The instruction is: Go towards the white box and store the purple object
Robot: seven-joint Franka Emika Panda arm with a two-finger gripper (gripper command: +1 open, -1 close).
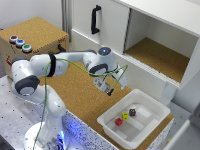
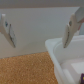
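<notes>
The white box (image 1: 150,107) lies at the exterior view's lower right on the cork surface. Inside it rests the purple object (image 1: 132,112), a tiny dark cube, with a yellow cube (image 1: 125,116) and a red cube (image 1: 119,121) beside it. My gripper (image 1: 110,92) hangs just off the box's rim, on the exterior view's left of it, above the cork. In the wrist view the gripper (image 2: 39,44) is open, its fingers (image 2: 72,30) spread wide with nothing between them. A corner of the white box (image 2: 60,50) shows there; the purple object does too, partly cut off.
A big white cabinet (image 1: 150,30) with an open cork-floored compartment and a black handle (image 1: 95,20) stands behind. A cork-topped box with coloured buttons (image 1: 20,43) sits at the exterior view's upper left. The arm's base (image 1: 45,135) stands on a perforated table.
</notes>
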